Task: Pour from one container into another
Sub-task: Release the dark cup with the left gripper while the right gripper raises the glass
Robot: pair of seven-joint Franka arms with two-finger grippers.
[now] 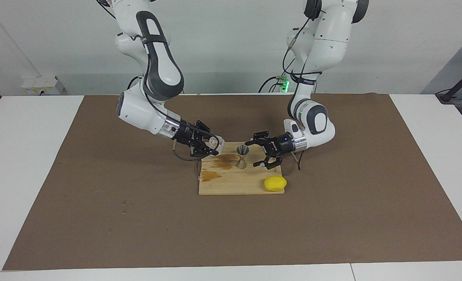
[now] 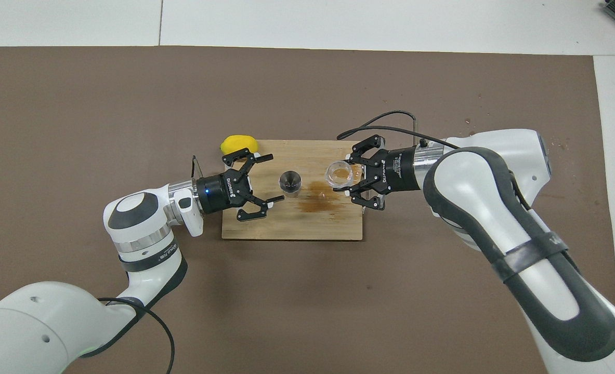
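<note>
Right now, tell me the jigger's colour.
Silvery metal jigger; clearest in the facing view.

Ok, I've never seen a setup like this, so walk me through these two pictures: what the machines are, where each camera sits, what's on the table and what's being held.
These are two white robot arms, each ending in a black two-finger pincer. One picture is taken from across the table, facing the robots; the other looks steeply down from above their own end, so the sides swap between them.

A brown mat covers the table. On it lies a wooden board with brown stains. A small metal measuring cup, shaped like an hourglass, stands upright on the board, and a lemon rests at the board's corner.

The right pincer is shut on a small clear glass, holding it above the board. The left pincer is open beside the measuring cup, holding nothing.
</note>
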